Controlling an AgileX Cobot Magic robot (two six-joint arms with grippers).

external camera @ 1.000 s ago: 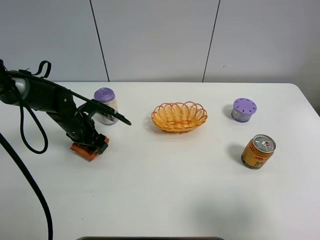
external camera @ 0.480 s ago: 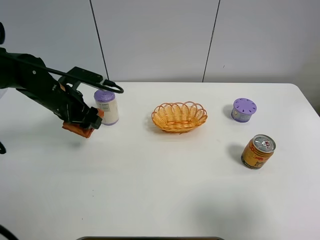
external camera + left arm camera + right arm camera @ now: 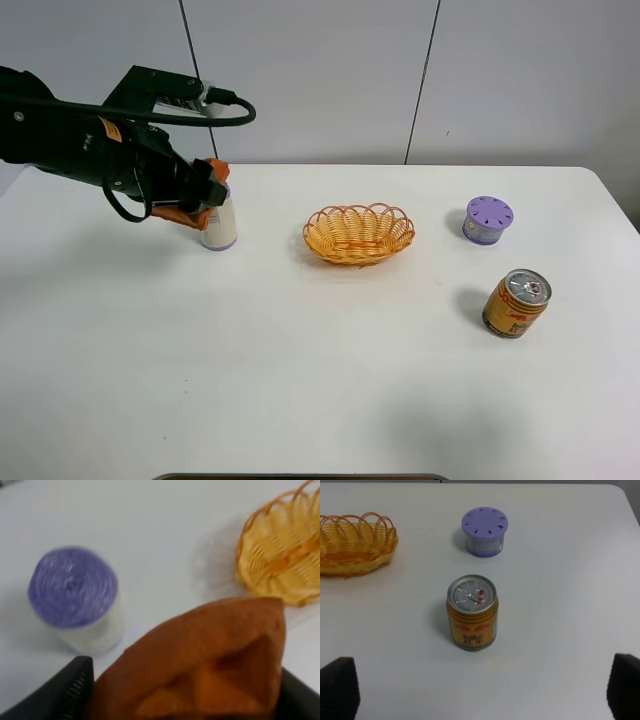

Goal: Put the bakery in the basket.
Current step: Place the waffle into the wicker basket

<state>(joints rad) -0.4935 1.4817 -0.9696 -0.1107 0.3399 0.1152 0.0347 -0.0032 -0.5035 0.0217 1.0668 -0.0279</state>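
Gripping the bakery [image 3: 200, 655] in the left hand [image 3: 190, 192], above the worktop [image 3: 300, 350]. Hanging left of the basket [image 3: 330, 245], by a purple-lidded jar [image 3: 220, 228].

woven wicker basket [image 3: 358, 250], shiny metal can [image 3: 516, 303], matt table [image 3: 300, 380].

basket [image 3: 351, 544] partly in view | purple-lidded jar [image 3: 484, 531] near gold can [image 3: 472, 613] | fingers [image 3: 339, 687] wide apart
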